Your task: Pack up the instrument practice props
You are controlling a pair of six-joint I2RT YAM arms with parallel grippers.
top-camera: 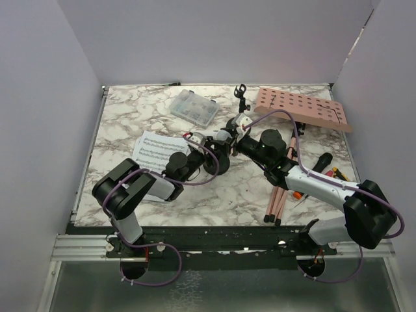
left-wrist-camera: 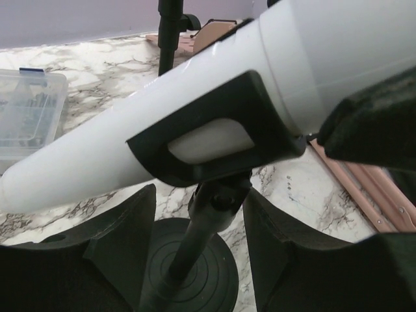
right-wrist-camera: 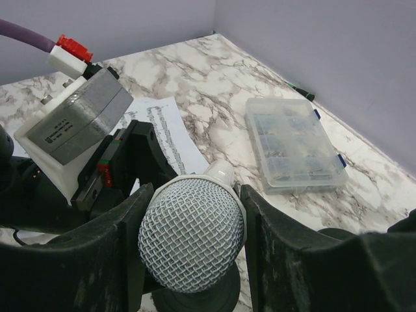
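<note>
The white microphone sits tilted in the clip of a black round-based mic holder. My right gripper is shut on its mesh head. My left gripper is open, with a finger on either side of the holder's stem and a gap showing on the left. The second holder stands behind. The pink board lies at the back right, its legs lie near the right arm, and the black microphone lies at the right. Sheet music lies at the left.
A clear plastic parts box sits at the back, left of centre. Small red and orange items lie by the right edge. A thin dark tool lies along the back wall. Lavender-grey walls close in three sides.
</note>
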